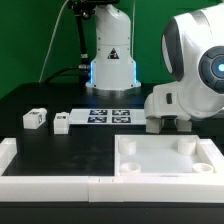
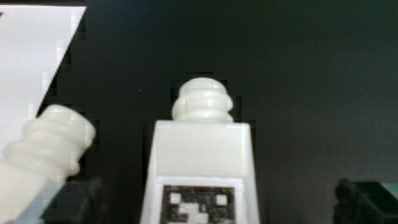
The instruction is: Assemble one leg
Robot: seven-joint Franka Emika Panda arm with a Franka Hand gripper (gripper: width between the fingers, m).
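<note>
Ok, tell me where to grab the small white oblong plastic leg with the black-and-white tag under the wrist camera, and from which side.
Grip the leg across its blocky body, near the tag, coming in at a slant. Its long sides are flat and parallel, suiting the open gripper straddling it; the ribbed rounded tip would likely slip. Mind the second leg lying close alongside.

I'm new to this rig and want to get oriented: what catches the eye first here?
The big white robot arm fills the exterior view's right, its gripper low over the black table. In the wrist view a white leg with a ribbed tip and a square tag lies between the open fingers, a second leg close beside it.
</note>
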